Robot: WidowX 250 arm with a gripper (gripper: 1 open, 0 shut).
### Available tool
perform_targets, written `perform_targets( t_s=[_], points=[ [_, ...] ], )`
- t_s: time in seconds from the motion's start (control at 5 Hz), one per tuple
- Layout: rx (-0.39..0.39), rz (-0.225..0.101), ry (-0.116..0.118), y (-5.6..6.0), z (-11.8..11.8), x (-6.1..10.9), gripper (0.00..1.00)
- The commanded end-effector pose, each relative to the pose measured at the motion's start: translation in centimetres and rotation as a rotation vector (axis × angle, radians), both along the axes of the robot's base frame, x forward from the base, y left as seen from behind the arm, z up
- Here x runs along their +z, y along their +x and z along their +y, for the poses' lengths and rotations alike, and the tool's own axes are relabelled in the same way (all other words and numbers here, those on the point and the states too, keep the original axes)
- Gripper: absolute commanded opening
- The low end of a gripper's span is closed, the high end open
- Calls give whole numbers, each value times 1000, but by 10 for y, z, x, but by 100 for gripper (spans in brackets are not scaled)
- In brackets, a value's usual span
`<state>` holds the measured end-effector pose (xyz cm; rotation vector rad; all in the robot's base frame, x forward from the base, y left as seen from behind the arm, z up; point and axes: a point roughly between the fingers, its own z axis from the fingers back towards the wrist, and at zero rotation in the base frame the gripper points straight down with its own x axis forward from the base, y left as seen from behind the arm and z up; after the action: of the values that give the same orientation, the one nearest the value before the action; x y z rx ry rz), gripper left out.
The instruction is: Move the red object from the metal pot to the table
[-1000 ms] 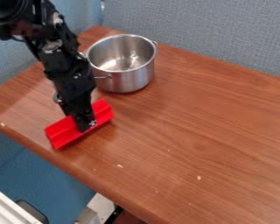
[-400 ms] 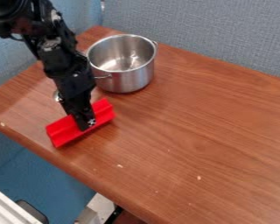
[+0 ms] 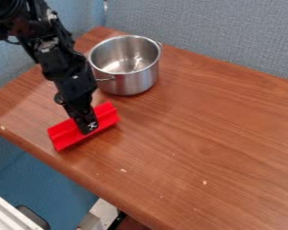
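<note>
The red object (image 3: 65, 135), a flat bright red bar, lies on the table (image 3: 201, 126) near its front left edge, below and left of the metal pot (image 3: 125, 65). My gripper (image 3: 85, 124) slants down onto the bar's middle. Its dark fingers straddle the bar's width and are shut on it. The bar rests flat on the wood. The shiny pot stands upright near the table's back edge with nothing visible inside it. The black arm rises from the gripper toward the upper left and passes close to the pot's left side.
A blue-grey wall closes off the back and left of the scene. The table's rounded front edge runs just below the red bar, with floor beyond it. Bare wood stretches right of the pot and the bar.
</note>
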<state>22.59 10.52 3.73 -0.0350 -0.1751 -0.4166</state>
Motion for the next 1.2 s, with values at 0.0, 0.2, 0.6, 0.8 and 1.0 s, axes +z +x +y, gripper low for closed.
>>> perform_targets(
  t_s=[0.0, 0.2, 0.6, 0.8, 1.0],
  points=[
    [-20, 19, -54, -6, -3, -11, 0],
    [-40, 7, -80, -9, -4, -11, 0],
    [-81, -5, -135, -14, -5, -15, 0],
    [-85, -10, -168, -15, -6, -17, 0],
    [-79, -4, -196, -15, -5, -20, 0]
  ],
)
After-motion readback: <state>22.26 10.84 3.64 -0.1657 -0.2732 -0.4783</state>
